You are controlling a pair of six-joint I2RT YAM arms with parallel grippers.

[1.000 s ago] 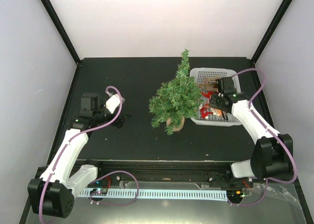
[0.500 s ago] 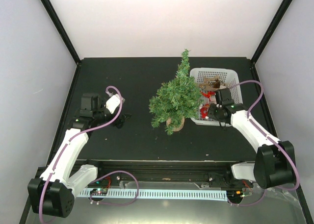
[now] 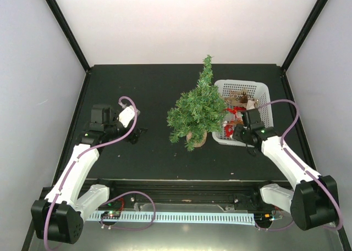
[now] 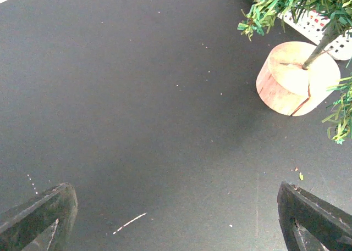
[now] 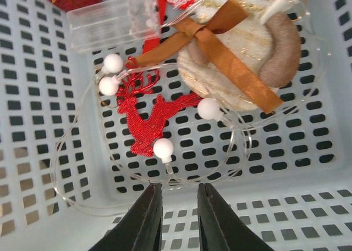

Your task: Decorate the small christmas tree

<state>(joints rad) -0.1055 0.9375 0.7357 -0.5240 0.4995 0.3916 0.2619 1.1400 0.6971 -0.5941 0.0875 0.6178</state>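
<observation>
The small christmas tree [image 3: 197,109] stands upright at mid-table on its round wooden base [image 4: 297,78]. The white basket [image 3: 258,87] sits right beside it. In the basket lie a red glitter reindeer [image 5: 146,122], a clear wire string with white beads [image 5: 163,148], a clear plastic box [image 5: 113,20] and a cream ornament with a brown ribbon [image 5: 242,64]. My right gripper [image 5: 179,188] hangs over the basket's near wall, jaws a narrow gap apart, the clear wire just past the tips and nothing between them. My left gripper [image 4: 176,218] is wide open over bare table, left of the tree.
The table top is black, with white walls behind and at the sides. Black frame posts [image 3: 66,28] stand at the back corners. The basket's right side lies close to the table's right edge. Purple cables loop from both arms.
My right gripper has drawn back from the basket's middle to its near wall, and its jaws have narrowed. The basket has turned slightly. The left arm has not moved.
</observation>
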